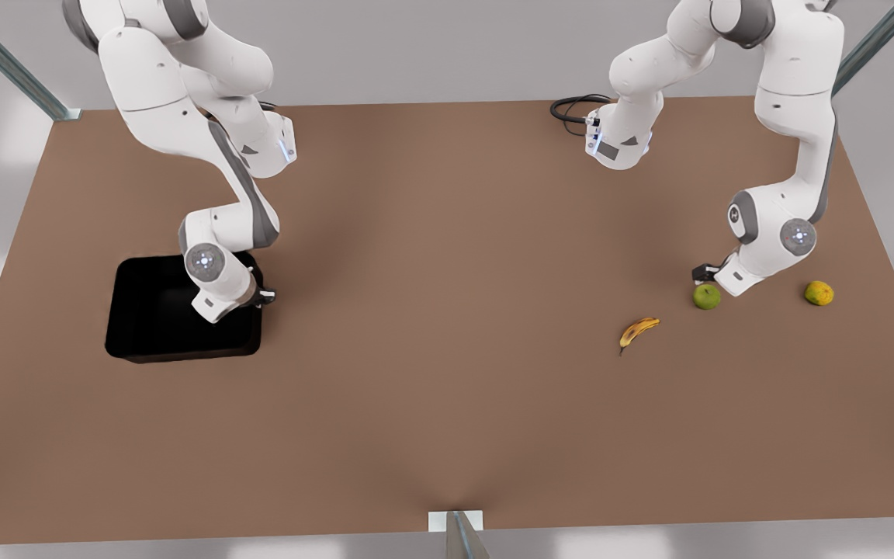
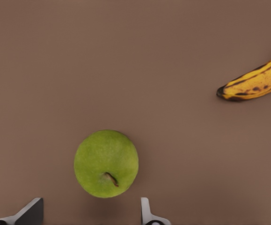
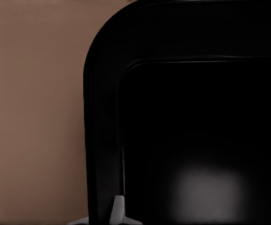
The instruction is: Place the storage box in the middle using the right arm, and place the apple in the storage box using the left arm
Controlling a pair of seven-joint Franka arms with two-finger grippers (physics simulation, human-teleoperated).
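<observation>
Now the apple (image 2: 106, 163) just beyond the left gripper (image 2: 88, 213), fingers apart; right gripper's state unclear.

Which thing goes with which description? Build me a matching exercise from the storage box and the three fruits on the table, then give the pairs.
Things:
1. storage box
2. apple
3. banana
4. orange-yellow fruit

Descriptions:
A. yellow with dark spots, the fruit nearest the table's middle
B. green, right by the left gripper
C. black, at the front view's left, right gripper at its rim
D. farthest to the front view's right

Pairs: 1-C, 2-B, 3-A, 4-D
</observation>
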